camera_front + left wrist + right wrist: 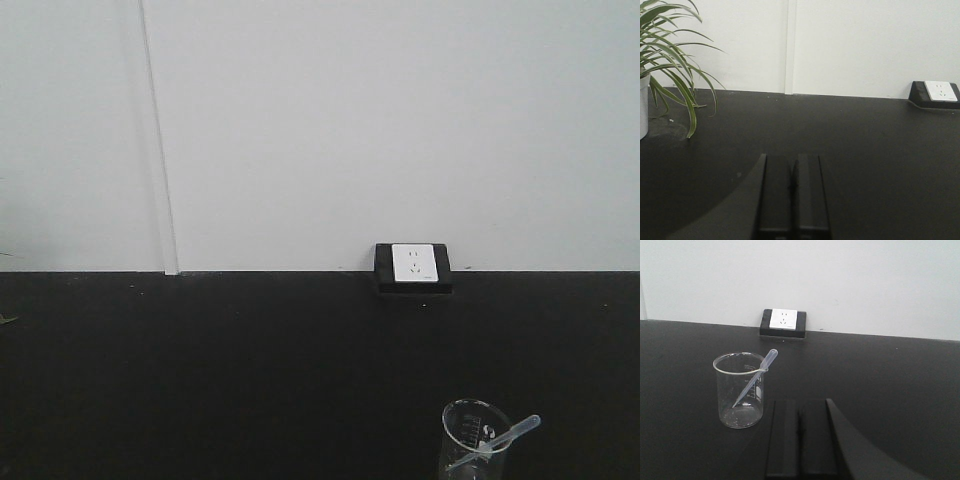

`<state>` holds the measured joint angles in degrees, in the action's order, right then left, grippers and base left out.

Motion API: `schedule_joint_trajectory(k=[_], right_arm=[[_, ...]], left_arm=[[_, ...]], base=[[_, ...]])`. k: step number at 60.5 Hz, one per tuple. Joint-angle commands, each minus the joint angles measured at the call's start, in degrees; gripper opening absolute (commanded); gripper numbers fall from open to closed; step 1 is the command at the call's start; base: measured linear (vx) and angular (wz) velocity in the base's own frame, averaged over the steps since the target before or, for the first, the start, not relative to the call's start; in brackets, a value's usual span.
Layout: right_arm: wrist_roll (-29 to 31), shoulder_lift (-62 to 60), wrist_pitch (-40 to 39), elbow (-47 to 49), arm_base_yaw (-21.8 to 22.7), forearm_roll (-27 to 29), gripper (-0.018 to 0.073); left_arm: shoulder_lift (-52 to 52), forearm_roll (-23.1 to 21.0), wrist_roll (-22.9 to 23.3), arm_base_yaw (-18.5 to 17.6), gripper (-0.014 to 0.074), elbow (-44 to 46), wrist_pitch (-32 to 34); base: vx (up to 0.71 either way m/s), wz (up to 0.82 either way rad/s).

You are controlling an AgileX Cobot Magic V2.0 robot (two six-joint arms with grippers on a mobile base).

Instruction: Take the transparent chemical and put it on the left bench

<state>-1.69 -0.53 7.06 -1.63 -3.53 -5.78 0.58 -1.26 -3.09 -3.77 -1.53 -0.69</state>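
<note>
- A clear glass beaker (739,390) stands upright on the black table (890,380); this is the transparent vessel of the task.
- In the right wrist view the beaker sits just left of and slightly beyond the right end effector (800,405), near it but not touching.
- A thin plastic pipette (755,380) leans inside the beaker, its tip down near the bottom and its bulb sticking out over the rim toward the upper right.
- The beaker carries white graduation marks on its side; I cannot tell whether there is any liquid in it.
- The right end effector has its two dark fingers pressed together, with only a thin seam between them, and it grips nothing.
- The left end effector (792,160) is likewise pressed together and empty, hovering over a bare stretch of table.
- In the front view only the top of the beaker shows, at the lower right edge of the picture.
- A white power socket (783,320) in a black housing sits at the back edge of the table against the white wall (400,120), behind the beaker and well apart from it.
- A green, long-leaved plant (670,65) in a pale pot (643,107) stands at the far left of the left wrist view.
- A narrow vertical strip (790,45) runs down the wall to the table's back edge, between the plant and the socket.
</note>
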Motion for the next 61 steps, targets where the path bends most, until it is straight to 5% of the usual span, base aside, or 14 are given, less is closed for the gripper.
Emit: schedule_joint_trajectory(k=[1, 46, 61], right_arm=[[0.3, -0.5, -4.7, -0.5, 0.3, -0.1, -0.0008], [0.3, -0.5, -4.7, -0.5, 0.3, -0.1, -0.0008], [0.3, -0.5, -11.6, -0.5, 0.3, -0.1, -0.0008]], left_arm=[[1.1, 0.0, 0.4, -0.1, -0.0003, -0.9, 4.5], [1.1, 0.0, 0.4, -0.1, -0.0003, -0.9, 4.5], [1.1, 0.0, 0.4, -0.1, -0.0003, -0.9, 4.5]], base=[[0.0, 0.0], [0.0, 0.0], [0.0, 0.0]])
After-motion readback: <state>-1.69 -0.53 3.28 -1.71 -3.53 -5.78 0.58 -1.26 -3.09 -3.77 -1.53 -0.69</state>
